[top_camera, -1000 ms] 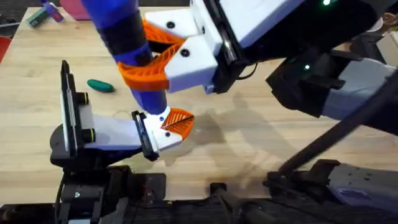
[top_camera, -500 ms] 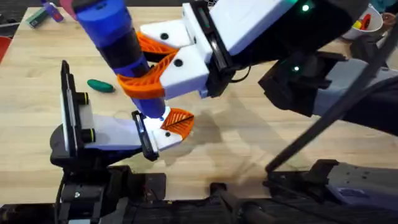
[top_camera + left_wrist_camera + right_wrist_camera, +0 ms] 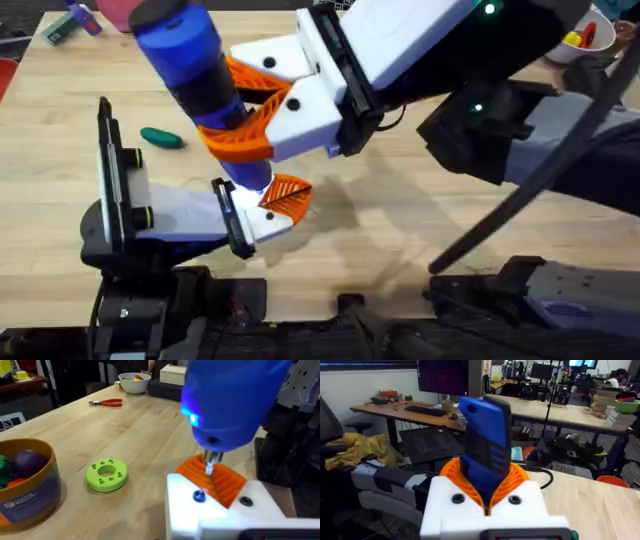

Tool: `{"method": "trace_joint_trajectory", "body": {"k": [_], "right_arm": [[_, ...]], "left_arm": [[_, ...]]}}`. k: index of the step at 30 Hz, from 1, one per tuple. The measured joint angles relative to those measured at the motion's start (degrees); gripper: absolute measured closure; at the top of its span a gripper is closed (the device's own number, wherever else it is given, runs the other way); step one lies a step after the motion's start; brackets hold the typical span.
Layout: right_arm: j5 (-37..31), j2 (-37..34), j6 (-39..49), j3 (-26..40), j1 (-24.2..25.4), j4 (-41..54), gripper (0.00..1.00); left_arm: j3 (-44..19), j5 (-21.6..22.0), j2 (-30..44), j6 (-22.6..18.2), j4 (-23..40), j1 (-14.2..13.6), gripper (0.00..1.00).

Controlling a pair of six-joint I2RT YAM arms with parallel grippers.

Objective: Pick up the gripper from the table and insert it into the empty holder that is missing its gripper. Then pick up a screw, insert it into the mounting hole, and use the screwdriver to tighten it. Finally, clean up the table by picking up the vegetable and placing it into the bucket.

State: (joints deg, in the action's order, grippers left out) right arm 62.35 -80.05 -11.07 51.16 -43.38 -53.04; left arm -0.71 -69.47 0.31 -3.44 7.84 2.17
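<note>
From overhead, we see the right gripper (image 3: pixel 250 105) clenched on the blue screwdriver (image 3: pixel 195 75), its orange pads squeezing the barrel just below the dark band. The tool leans slightly, tip down at the white holder (image 3: pixel 262 215), where the orange gripper finger (image 3: pixel 288 193) is already seated. The vegetable (image 3: pixel 161 138) lies on the table (image 3: pixel 400 230) behind the holder, still to be cleared. The left arm lies low along the near edge with the holder at its tip; we cannot tell how its own fingers stand.

In the left wrist view, the screwdriver (image 3: pixel 230 405) looms close with a blue light glowing. Its thin bit (image 3: pixel 210 465) comes down onto the finger's (image 3: pixel 220 477) ribbed slats just behind the holder's (image 3: pixel 210 510) face, where a dark hole (image 3: pixel 245 501) and a bluish screw head (image 3: pixel 199 495) show. The bucket (image 3: pixel 27 490), holding toys, stands well off beside a green disc (image 3: pixel 106 473); the pliers (image 3: pixel 106 403) and a bowl (image 3: pixel 135 382) are farther away.

In the right wrist view, the screwdriver (image 3: pixel 486 447) stands upright between the pads (image 3: pixel 517 480).

We judge tightening has yet to begin. To do it well, we should keep the bit in line with the screw's axis, press down lightly and steadily, and hold the holder still so the bit doesn't slip off.
</note>
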Motion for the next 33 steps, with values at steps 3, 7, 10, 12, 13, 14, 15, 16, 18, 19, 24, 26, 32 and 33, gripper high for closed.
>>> {"method": "trace_joint_trajectory", "body": {"k": [3,7,10,12,13,14,15,16,18,19,24,26,32,33], "right_arm": [[0.12,-0.28,0.02,0.00,0.00,-0.09,0.977],[0.12,-1.26,0.04,0.00,0.00,-0.02,0.977],[0.10,-1.46,0.04,0.00,0.00,-0.03,0.977],[0.10,-1.44,0.04,0.00,-0.05,-0.35,0.977],[0.10,-1.44,0.07,0.00,-0.09,-0.35,0.977],[0.10,-1.44,0.14,0.00,-0.12,-0.35,0.977],[0.10,-1.44,0.22,0.00,-0.19,-0.36,0.977],[0.10,-1.44,0.24,0.00,-0.22,-0.39,0.977],[0.10,-1.44,0.25,0.00,-0.24,-0.42,0.977],[0.10,-1.44,0.26,0.00,-0.24,-0.42,0.977],[0.10,-1.44,0.46,0.00,-0.24,-0.44,0.977],[0.10,-1.44,0.46,0.00,-0.24,-0.46,0.977],[0.10,-1.44,0.46,0.00,-0.24,-0.46,0.977],[0.10,-1.44,0.46,0.00,-0.24,-0.46,0.977]], "left_arm": [[0.00,0.00,0.01,0.00,0.00,0.00,0.984],[0.00,0.00,-0.01,0.00,0.00,0.00,0.984],[0.00,0.00,-0.01,0.00,0.00,0.00,0.984],[0.00,0.00,-0.01,0.00,0.00,0.00,0.984],[0.00,0.00,-0.01,0.00,0.00,0.00,0.984],[0.00,0.00,0.00,0.00,0.00,0.00,0.984],[0.00,0.00,0.00,0.00,0.00,0.00,0.984],[0.00,0.00,0.00,0.00,0.00,0.00,0.984],[0.00,0.00,-0.01,0.00,0.00,0.00,0.984],[0.00,0.00,-0.01,0.00,0.00,0.00,0.984],[0.00,0.00,0.00,0.00,0.00,0.00,0.984],[0.00,0.00,0.01,0.00,0.00,0.00,0.984],[0.00,0.00,0.01,0.00,0.00,0.00,0.984],[0.00,0.00,-0.01,0.00,0.00,0.00,0.984]]}}
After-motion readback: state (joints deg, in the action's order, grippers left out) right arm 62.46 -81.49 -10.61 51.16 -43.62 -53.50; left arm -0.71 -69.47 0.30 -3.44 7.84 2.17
